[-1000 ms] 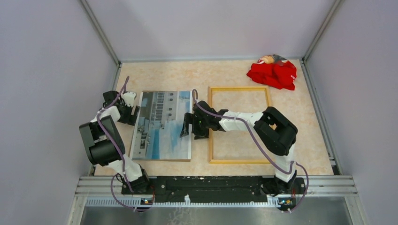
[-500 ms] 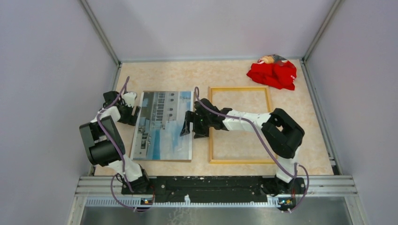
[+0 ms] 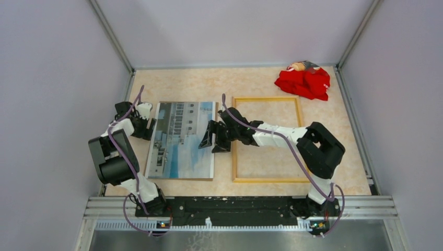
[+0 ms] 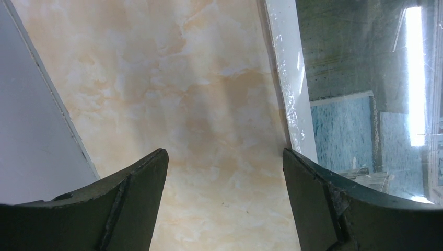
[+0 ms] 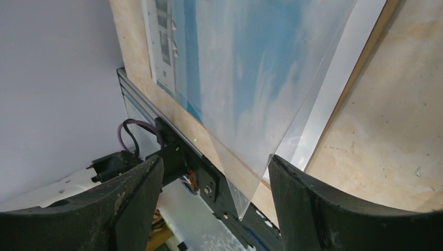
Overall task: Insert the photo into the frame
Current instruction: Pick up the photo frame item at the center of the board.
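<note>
Both released: left pincer (image 4: 224,154) and right pincer (image 5: 215,158) — glossy rectangular photo (image 3: 180,141) beside thin yellow frame (image 3: 266,99).

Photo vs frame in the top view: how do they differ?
The photo is a solid blue-and-white print; the frame is an open yellow border with table showing through. The photo lies left, the frame right, partly under the right arm. Both are rectangular, on the table.

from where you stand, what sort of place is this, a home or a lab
Most likely a robot test cell: left arm and right arm bolted to a metal rail, plain grey walls boxing in a table, and staged props, a photo, a frame and a red cloth.
</note>
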{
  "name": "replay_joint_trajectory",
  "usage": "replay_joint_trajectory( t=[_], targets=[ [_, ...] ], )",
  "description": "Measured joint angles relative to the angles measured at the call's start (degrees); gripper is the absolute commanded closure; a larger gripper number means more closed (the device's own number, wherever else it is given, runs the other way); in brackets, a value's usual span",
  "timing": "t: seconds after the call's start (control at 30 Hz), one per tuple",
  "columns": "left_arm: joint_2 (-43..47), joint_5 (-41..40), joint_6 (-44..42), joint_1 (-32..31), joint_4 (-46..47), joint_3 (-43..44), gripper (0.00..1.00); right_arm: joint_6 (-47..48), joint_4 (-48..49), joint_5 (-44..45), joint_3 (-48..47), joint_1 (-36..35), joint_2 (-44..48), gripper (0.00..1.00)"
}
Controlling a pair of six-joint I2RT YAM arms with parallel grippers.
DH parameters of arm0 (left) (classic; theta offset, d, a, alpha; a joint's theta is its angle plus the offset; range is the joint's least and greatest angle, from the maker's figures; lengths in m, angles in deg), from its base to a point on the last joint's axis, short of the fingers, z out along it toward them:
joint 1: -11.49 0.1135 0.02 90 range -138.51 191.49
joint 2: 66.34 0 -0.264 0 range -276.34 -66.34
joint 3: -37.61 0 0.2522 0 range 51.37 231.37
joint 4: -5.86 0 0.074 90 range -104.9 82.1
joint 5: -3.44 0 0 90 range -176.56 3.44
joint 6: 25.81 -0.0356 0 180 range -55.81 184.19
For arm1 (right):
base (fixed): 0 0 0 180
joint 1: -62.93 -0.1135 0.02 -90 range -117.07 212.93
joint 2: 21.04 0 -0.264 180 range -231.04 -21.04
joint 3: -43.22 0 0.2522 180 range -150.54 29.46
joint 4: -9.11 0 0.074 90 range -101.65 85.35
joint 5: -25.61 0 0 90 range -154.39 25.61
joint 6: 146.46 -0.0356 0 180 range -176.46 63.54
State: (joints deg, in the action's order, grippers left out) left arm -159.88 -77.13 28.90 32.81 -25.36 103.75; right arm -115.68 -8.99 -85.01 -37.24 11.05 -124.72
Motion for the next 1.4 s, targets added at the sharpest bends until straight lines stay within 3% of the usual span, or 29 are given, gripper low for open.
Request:
replay_joint_trajectory(
  t=[0.23, 0.7, 0.8, 0.97, 1.13, 1.4],
  targets=[
    [0.07, 0.09, 0.0, 0.0, 0.04, -0.07, 0.13, -7.21, 11.61, -4.02, 5.77, 0.74, -1.92, 0.3],
    [0.07, 0.17, -0.02, 0.0, 0.0, -0.07, 0.13, -11.39, 25.51, -4.61, 6.8, 1.51, -2.54, 0.32],
    [0.07, 0.17, -0.02, 0.0, -0.04, -0.04, 0.13, -11.28, 26.16, -4.48, 6.8, 1.55, -2.56, 0.43],
    [0.07, 0.17, -0.02, 0.0, -0.17, 0.02, 0.13, -8.55, 20.57, -2.8, 4.0, 1.55, -4.26, 0.76],
    [0.07, 0.22, -0.15, 0.0, -1.11, 0.39, 0.11, -4.48, 12.31, -0.66, -1.99, 1.79, -7.32, 1.0],
    [-0.85, 1.62, -0.17, 0.28, -10.67, 6.27, 0.02, 4.26, 0.5, 1.9, -8.5, 1.81, -5.79, 1.0]
  ],
)
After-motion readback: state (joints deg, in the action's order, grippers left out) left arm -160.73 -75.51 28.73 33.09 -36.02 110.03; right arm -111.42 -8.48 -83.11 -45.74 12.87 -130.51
